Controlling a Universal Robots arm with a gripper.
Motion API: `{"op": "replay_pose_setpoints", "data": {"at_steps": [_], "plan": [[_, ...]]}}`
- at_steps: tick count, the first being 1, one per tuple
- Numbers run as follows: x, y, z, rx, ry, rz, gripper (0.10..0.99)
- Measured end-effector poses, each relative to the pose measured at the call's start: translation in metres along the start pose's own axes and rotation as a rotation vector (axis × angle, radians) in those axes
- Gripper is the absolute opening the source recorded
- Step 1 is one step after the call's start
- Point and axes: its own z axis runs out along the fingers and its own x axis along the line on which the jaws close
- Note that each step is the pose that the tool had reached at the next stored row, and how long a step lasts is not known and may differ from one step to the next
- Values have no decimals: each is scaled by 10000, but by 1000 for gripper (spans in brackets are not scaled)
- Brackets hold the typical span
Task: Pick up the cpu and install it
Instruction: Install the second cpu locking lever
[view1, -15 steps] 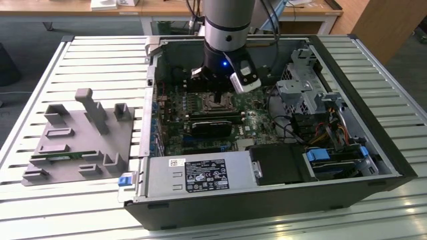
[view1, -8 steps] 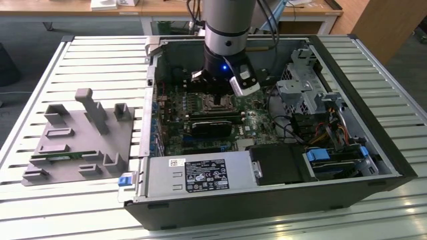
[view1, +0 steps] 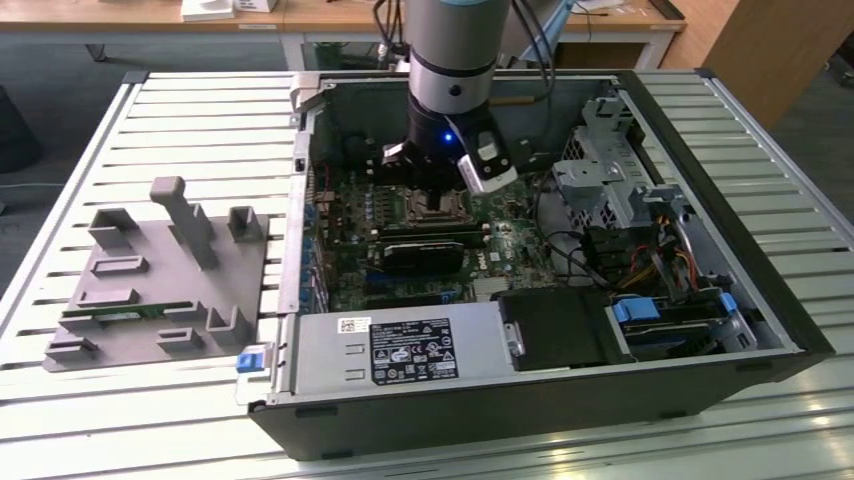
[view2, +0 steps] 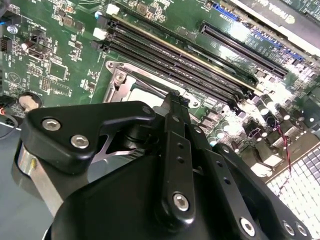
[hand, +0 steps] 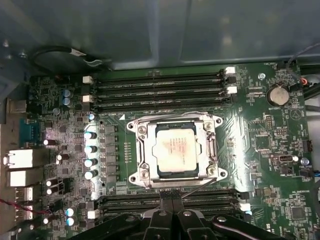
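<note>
The cpu (hand: 175, 150), a small square chip with a pale metal top, lies flat inside the silver socket frame (hand: 141, 150) on the green motherboard (hand: 270, 150). My gripper (hand: 172, 200) hangs just above the board beside the socket, its two black fingers (view2: 175, 125) pressed together with nothing between them. In the exterior view the gripper (view1: 434, 185) is lowered into the open computer case (view1: 694, 260), right over the socket (view1: 434, 210). In the second wrist view the socket frame (view2: 120, 77) shows just beyond the fingertips.
Empty black memory slots (hand: 160, 90) run on both sides of the socket. A black card (view1: 427, 250) and the power supply (view1: 400, 350) lie nearer the case front. A grey fixture (view1: 147, 290) with a green memory stick (view1: 114, 315) stands at the exterior view's left.
</note>
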Motion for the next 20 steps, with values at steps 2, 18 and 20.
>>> {"op": "replay_pose_setpoints", "data": {"at_steps": [2, 18, 20], "plan": [[21, -3, 12, 0, 0, 0, 106], [131, -66, 108, -19, 2, -1, 106], [147, -71, 136, -35, 3, 0, 106]]}}
